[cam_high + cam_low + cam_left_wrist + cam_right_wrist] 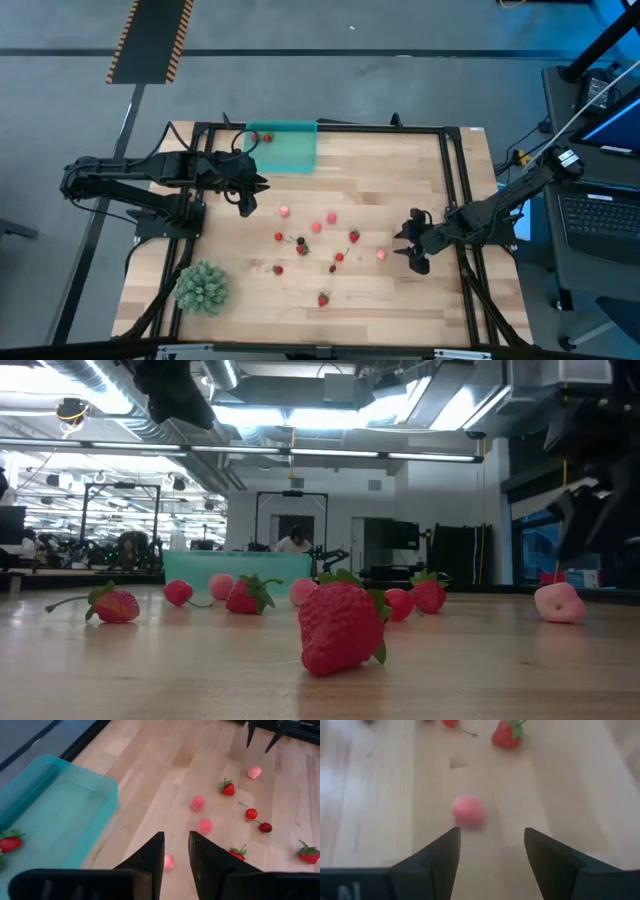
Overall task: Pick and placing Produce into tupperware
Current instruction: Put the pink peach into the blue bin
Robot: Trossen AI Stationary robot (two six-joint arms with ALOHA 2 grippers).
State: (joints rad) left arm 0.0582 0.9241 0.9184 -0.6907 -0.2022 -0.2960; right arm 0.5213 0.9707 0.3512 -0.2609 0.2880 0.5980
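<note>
The tupperware (283, 146) is set at the far edge of the counter (400, 180), with two strawberries (266, 138) inside. The remaining produce (330, 215) is scattered near it. The left hand (246, 203), narrowly parted and empty, is held beside the tupperware. The right hand (415, 262), partly open and empty, is held beside a pink fruit (381, 254), well apart from it.

I'm working over a pale wooden plank table (400, 180) framed by black rails. A shallow translucent teal plastic container (285, 147) sits on it at the far edge, left of centre, with two red strawberries (266, 138) inside. Small red and pink fruits (318, 227) lie scattered across the middle of the boards, one pink round piece (381, 254) farthest to the right, one red strawberry (323, 298) nearest the front edge. A spiky green plant-like ball (203, 287) rests at the front left corner.
</note>
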